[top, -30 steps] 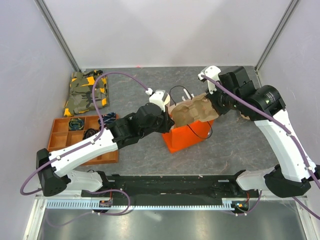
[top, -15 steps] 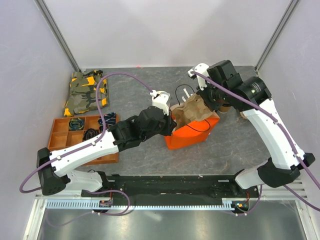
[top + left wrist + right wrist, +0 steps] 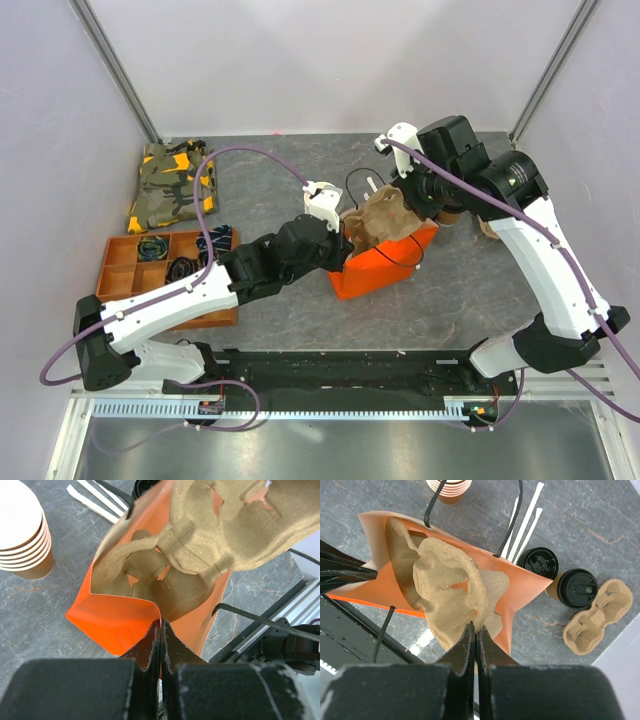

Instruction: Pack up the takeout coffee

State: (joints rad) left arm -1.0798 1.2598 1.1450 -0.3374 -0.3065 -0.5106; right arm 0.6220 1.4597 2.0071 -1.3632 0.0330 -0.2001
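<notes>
The takeout coffee (image 3: 576, 587), a tan cup under a black lid, stands on the table right of the orange bag (image 3: 530, 597), apart from both grippers. My right gripper (image 3: 475, 625) is shut on the edge of a brown pulp cup carrier (image 3: 447, 597) that reaches partly down into the bag's open mouth. My left gripper (image 3: 161, 624) is shut on the near rim of the orange bag (image 3: 117, 622), holding it open. From above, the carrier (image 3: 378, 222) sticks out of the bag (image 3: 375, 272) between the two arms.
A loose black lid (image 3: 537, 562), white straws (image 3: 525, 525) and a second pulp carrier (image 3: 597, 617) lie near the coffee. A stack of lidless cups (image 3: 22, 530) stands beside the bag. A wooden compartment tray (image 3: 118, 250) and a camouflage cloth (image 3: 175, 185) lie at the left.
My right arm has moved a little left, with the carrier already at the bag's mouth. The left gripper has kept its hold on the bag rim, shifting slightly.
</notes>
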